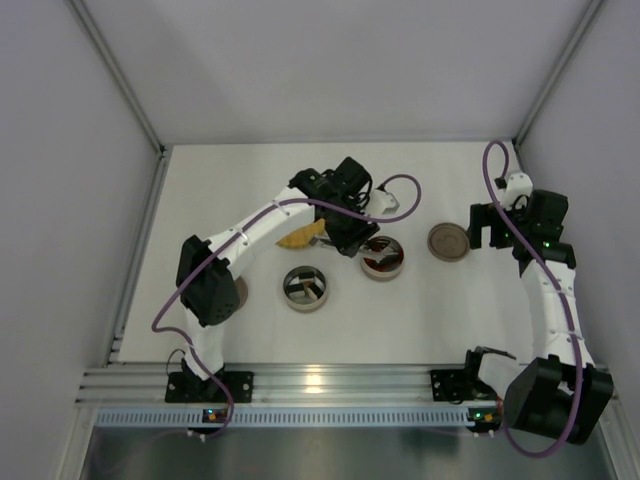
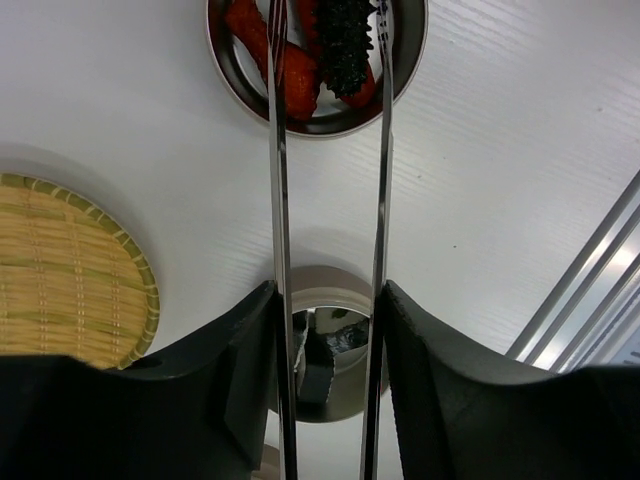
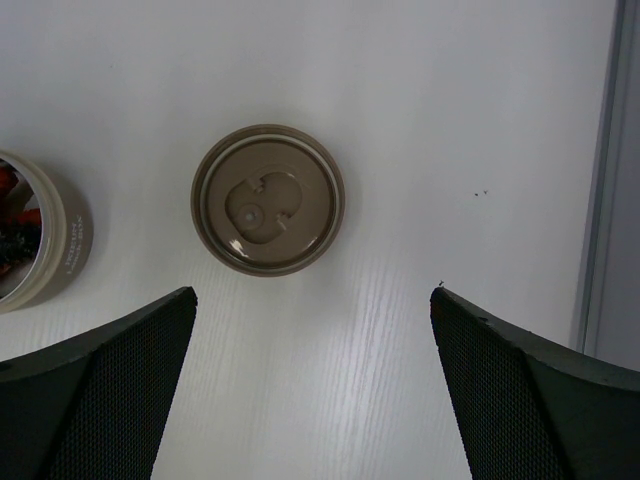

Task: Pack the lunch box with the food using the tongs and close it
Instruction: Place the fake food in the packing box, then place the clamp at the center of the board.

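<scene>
White table (image 1: pixel 240 185), pale grey walls (image 1: pixel 330 60) all round, aluminium rail (image 1: pixel 330 380) along the near edge. The left gripper (image 2: pixel 330 292) clamps the tongs (image 2: pixel 279 200), tips over the round lunch box (image 2: pixel 421 50) holding red-orange pieces (image 2: pixel 298 82) and a dark, knobbly piece. The woven plate (image 2: pixel 60 270) lies to its left. The right gripper (image 3: pixel 312 296) is spread wide and empty above the brown lid (image 3: pixel 268 200), which lies flat just right of the box.

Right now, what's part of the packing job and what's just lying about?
Job: tongs, held in the left gripper; food; lunch box bowl under the tong tips; second bowl; lid.
Lying about: woven plate.
</scene>
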